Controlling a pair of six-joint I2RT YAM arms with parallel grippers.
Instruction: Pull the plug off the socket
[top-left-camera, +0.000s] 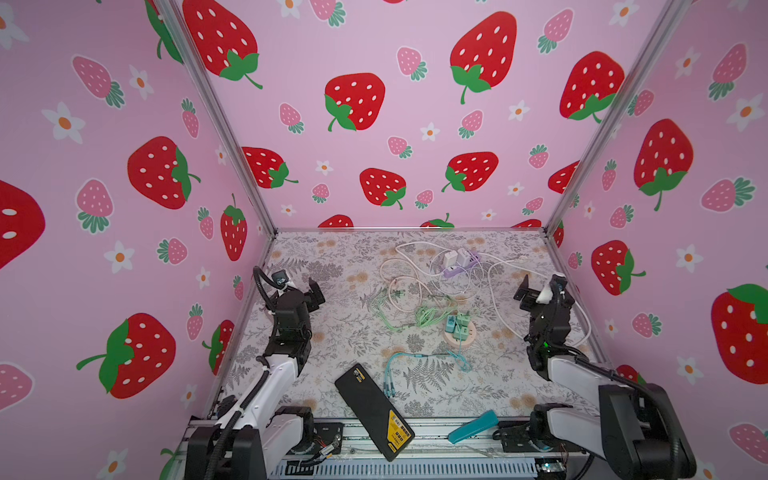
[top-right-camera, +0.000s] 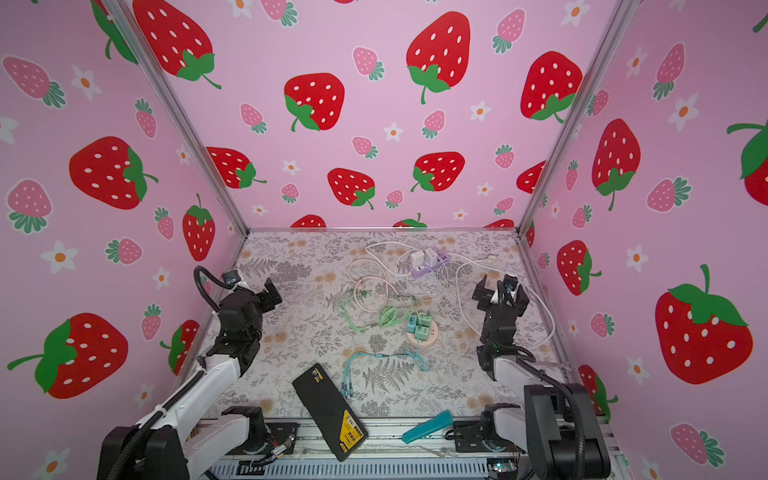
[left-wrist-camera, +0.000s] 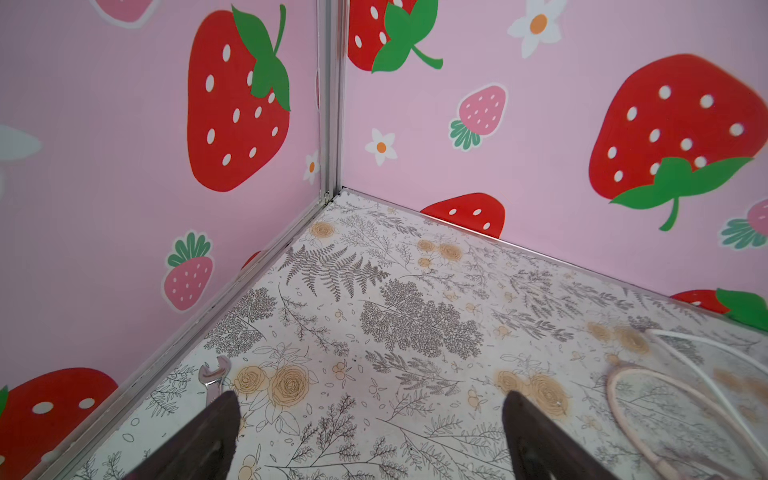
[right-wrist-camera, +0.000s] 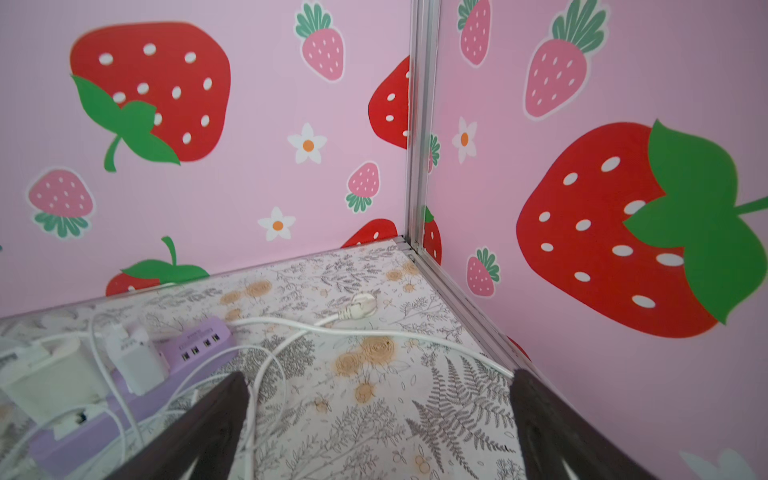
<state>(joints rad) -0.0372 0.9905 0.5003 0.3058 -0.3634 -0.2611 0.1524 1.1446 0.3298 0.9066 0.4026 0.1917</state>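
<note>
A purple power strip (top-left-camera: 461, 267) lies at the back of the table with two white plugs (top-left-camera: 449, 258) standing in it; the right wrist view shows the strip (right-wrist-camera: 195, 345) and a white plug (right-wrist-camera: 137, 363) close by. Nearer the middle sits a round pink socket (top-left-camera: 459, 336) holding green plugs (top-left-camera: 462, 322) and a blue plug (top-left-camera: 450, 325). My left gripper (top-left-camera: 297, 291) (left-wrist-camera: 372, 399) hovers open by the left wall, holding nothing. Over on the right, my right gripper (top-left-camera: 546, 293) (right-wrist-camera: 380, 378) is open above a white cable (right-wrist-camera: 374, 332).
Pink, green and white cables (top-left-camera: 415, 313) tangle between the two sockets. A teal cable (top-left-camera: 415, 360), a black flat case (top-left-camera: 374, 411) and a teal tool (top-left-camera: 473, 427) lie near the front edge. A small wrench (left-wrist-camera: 214, 374) rests by the left wall. Pink walls close three sides.
</note>
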